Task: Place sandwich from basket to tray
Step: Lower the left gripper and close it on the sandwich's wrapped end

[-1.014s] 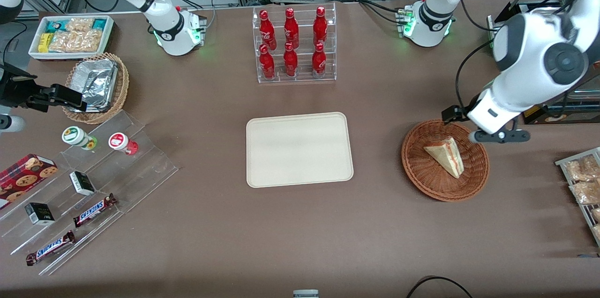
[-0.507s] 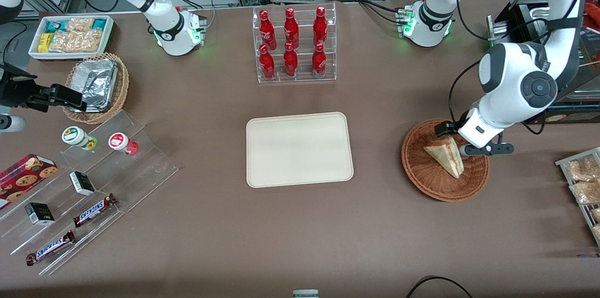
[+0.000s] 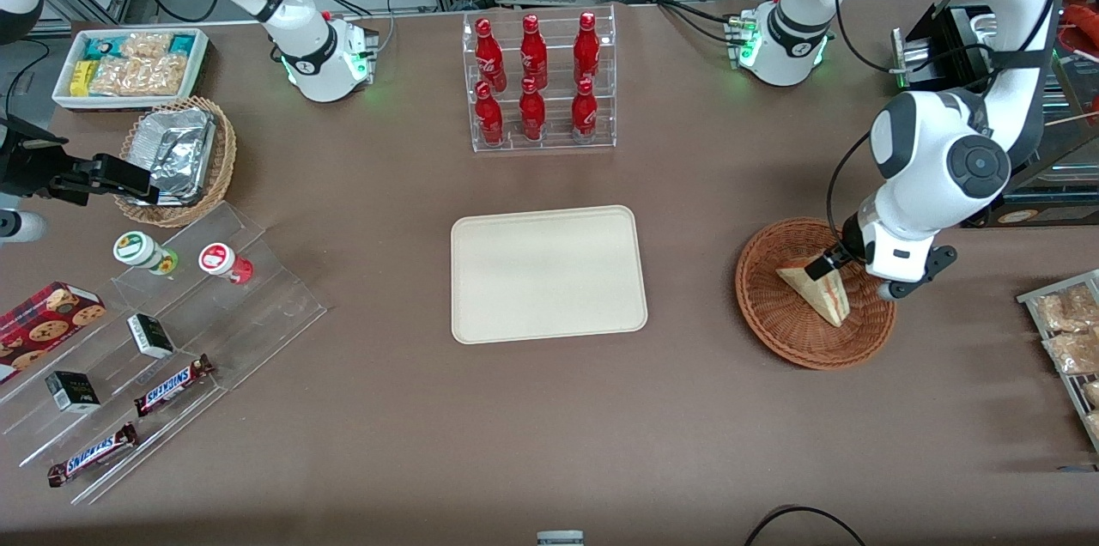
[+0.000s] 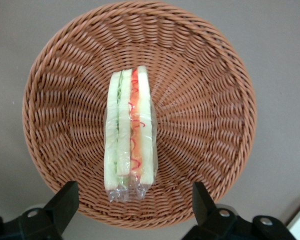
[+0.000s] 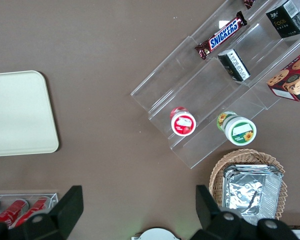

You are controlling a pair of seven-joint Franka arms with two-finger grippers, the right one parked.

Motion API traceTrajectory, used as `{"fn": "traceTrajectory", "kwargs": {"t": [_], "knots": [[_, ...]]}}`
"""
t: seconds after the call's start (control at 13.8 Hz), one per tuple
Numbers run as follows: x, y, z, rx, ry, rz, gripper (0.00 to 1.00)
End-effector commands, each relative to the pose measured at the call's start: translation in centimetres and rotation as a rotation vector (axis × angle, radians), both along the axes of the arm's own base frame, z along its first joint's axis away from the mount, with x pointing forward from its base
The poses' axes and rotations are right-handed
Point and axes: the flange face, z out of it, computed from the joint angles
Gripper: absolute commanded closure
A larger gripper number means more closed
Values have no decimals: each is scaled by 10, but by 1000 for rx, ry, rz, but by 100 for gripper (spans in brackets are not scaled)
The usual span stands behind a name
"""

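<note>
Gripper (image 4: 132, 210) hangs over the basket (image 3: 777, 318), fingers (image 4: 64, 200) spread wide and empty, one on each side of the sandwich's wrapped end. Sandwich (image 4: 129, 135) lies in the basket's middle, standing on edge with its filling layers facing up toward the wrist camera. Tray (image 3: 481, 314) sits bare at table centre, well apart from the basket toward the parked arm's end.

Risks, as judged: the clear wrap is slick and the bread soft, so a closing pinch could crush the wedge or slide off the film. Fingers appear lined up nearer the wrapped end than the middle; a grasp there may catch loose film only, and the wedge could swing or drop on the way to the tray. A low descent could snag the weave and drag the light basket.

Change noted: against the frame half a second back, the arm has come lower and shifted over the sandwich, now covering part of it in the front view; sandwich, basket and tray have not moved
</note>
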Motion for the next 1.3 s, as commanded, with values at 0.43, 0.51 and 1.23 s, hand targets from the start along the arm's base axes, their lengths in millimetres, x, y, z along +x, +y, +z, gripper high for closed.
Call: {"fn": "traceTrajectory", "kwargs": {"t": [0.43, 0.51, 1.23], "knots": [[5, -1, -31, -2, 2, 48, 0], [7, -1, -34, -4, -7, 48, 0], [-3, 9, -60, 38, 29, 16, 100]]}}
